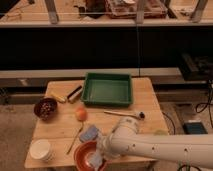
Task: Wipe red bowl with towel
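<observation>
The red bowl (80, 152) stands at the front edge of the wooden table (60, 126), just left of centre. My gripper (98, 159) is at the end of the white arm that reaches in from the right, and it is above the bowl's right half. A pale patch shows in the bowl right at the gripper; I cannot tell whether it is the towel. A blue-grey folded cloth (90, 133) lies on the table just behind the bowl, partly covered by the arm.
A green tray (107, 90) sits at the back centre. A dark bowl of bits (45, 107) is at the left, an orange (80, 114) in the middle, a white cup (40, 149) at the front left. A long spoon (125, 114) and a stick (75, 140) lie nearby.
</observation>
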Controlling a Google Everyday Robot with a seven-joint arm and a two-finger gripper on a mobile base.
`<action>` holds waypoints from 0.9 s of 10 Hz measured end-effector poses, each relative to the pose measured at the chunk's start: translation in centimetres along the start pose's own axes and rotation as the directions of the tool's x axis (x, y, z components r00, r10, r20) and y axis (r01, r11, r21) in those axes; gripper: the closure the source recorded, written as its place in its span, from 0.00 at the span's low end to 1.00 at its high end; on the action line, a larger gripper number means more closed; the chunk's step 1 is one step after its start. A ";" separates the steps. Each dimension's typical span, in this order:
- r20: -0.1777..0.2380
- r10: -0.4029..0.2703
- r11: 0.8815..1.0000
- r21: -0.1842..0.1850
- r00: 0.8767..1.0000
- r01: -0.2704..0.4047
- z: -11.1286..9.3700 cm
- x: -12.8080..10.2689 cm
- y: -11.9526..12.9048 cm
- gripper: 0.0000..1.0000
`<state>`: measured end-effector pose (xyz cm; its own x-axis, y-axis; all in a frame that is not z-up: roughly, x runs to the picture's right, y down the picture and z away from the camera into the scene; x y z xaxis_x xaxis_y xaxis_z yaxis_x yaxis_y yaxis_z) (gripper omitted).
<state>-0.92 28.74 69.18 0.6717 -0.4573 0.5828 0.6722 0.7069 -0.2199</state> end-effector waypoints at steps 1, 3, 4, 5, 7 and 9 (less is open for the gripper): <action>-0.006 -0.003 1.000 0.006 1.000 0.003 -0.1 0.4 -0.8 1.00; -0.009 -0.018 1.000 0.017 1.000 0.018 0.2 -0.1 -2.6 1.00; -0.010 -0.032 0.999 0.025 0.999 0.032 0.4 -1.1 -4.1 1.00; -0.010 -0.054 0.998 0.034 0.999 0.054 0.7 -2.4 -5.5 1.00; -0.002 -0.109 0.994 0.031 0.994 0.109 1.8 -5.0 -7.6 1.00; 0.021 -0.156 0.987 0.028 0.988 0.155 3.0 -7.2 -8.5 1.00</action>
<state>-12.42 27.69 69.18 0.5520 -0.5505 0.6263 0.7594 0.6421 -0.1049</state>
